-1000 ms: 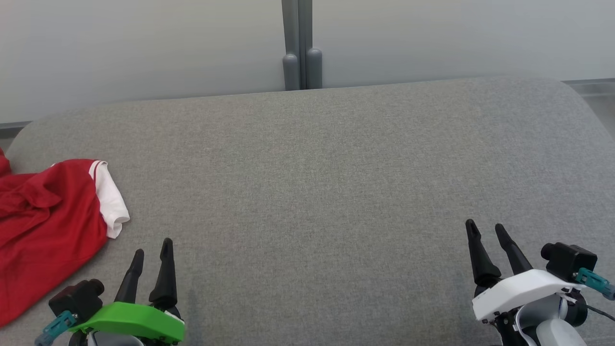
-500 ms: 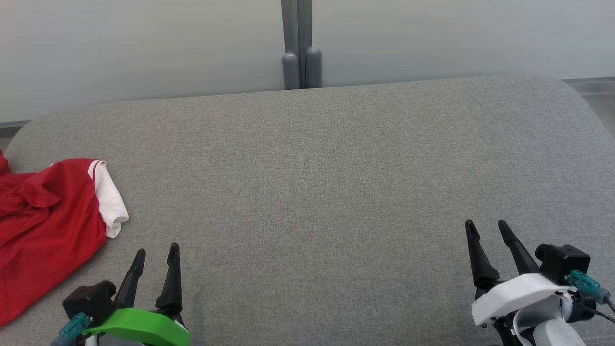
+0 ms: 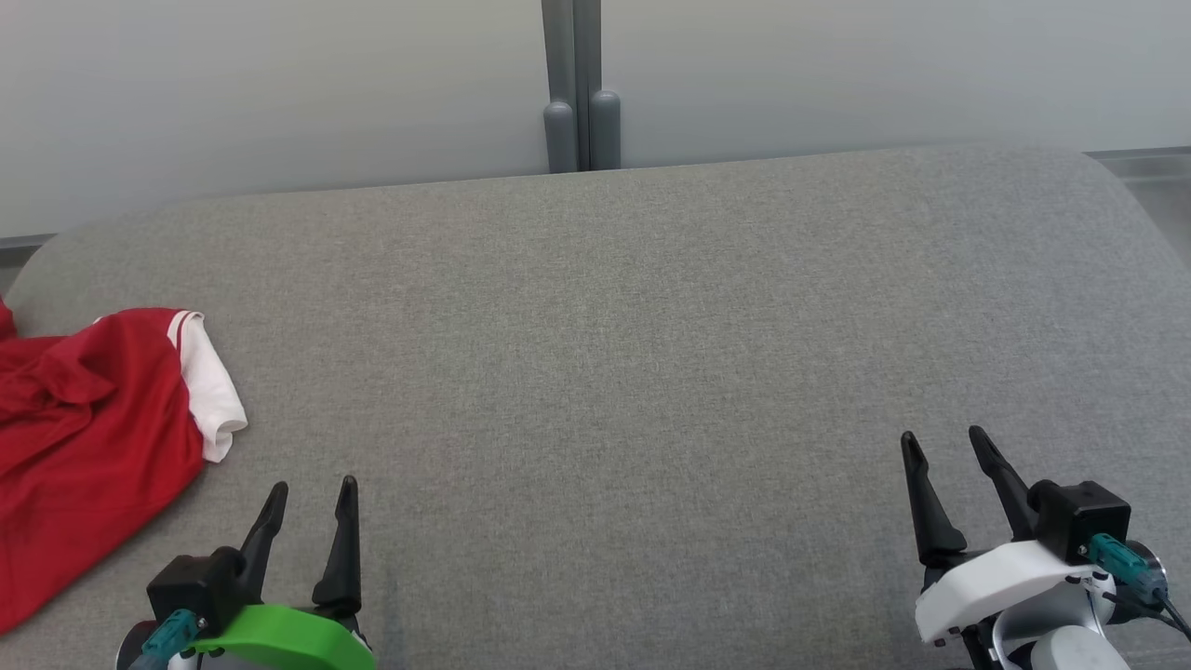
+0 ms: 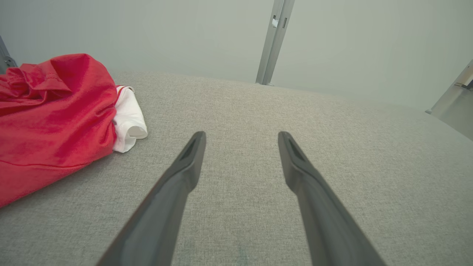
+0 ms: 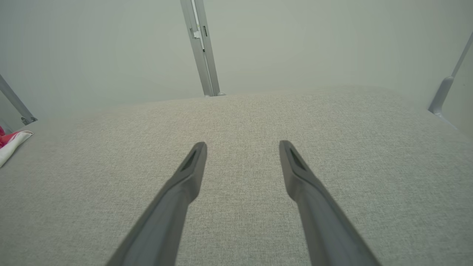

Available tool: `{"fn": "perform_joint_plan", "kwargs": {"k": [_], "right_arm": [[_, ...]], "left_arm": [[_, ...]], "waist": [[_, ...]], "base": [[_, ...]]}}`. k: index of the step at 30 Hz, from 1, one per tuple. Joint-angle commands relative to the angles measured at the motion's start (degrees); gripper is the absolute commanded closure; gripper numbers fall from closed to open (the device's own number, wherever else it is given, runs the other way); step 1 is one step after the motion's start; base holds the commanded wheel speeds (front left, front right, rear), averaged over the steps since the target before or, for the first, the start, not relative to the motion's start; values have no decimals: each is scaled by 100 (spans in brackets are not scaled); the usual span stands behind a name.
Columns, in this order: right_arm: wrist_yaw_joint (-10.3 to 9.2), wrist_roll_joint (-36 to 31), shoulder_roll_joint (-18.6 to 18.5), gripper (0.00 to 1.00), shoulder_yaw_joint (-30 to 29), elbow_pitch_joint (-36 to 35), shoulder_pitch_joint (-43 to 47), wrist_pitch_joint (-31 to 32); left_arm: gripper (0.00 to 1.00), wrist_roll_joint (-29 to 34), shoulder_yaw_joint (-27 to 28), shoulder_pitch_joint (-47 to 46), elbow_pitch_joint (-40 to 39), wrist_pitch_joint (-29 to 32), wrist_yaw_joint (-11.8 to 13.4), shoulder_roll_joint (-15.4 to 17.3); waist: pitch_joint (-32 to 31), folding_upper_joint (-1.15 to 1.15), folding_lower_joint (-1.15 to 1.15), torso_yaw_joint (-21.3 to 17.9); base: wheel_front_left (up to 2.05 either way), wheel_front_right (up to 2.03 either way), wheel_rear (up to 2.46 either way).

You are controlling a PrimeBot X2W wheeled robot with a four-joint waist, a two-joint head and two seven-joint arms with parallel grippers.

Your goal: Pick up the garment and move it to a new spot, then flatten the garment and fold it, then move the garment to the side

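In the head view, your garment (image 3: pixel 84 437) is a rumpled red heap on the grey desk (image 3: pixel 605 326), with part of it cut off by the left side of the picture. Its white sleeve (image 3: pixel 209 391) is the end that pokes out toward the middle of the desk. Your left pincer (image 3: pixel 314 486) sits just right of the garment and a little nearer you. Its fingers are spread wide, hold nothing, and point away from you, so they run past the garment rather than at it. Your right pincer (image 3: pixel 942 435) is well apart from the garment, far off to its right, and is just as wide open and empty. The part of the heap you can see runs roughly near-to-far, with folds bunched at the far end, so it gives you no clean long axis to line up on.

In the left wrist view, the garment (image 4: pixel 55 111) is up and to the left of the open fingers of the left pincer (image 4: pixel 241 134). The sleeve (image 4: pixel 127 122) is the closest piece, near the left finger but not touching it.

In the right wrist view, the right pincer (image 5: pixel 242 143) gapes over bare desk, and only a sliver of the garment (image 5: pixel 9 142) shows far to the left.

I judge the left arm is the one to use. You would swing it left and turn the fingers toward the sleeve or the red edge just behind it.
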Motion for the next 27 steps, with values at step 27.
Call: {"fn": "perform_joint_plan", "kwargs": {"k": [27], "right_arm": [[1,-1034,53,0,-233,-58,183,-359]], "left_arm": [[0,1084,41,117,212,-353,-16,70]], "waist": [[10,0,0,25]], "base": [[0,0,0]]}}
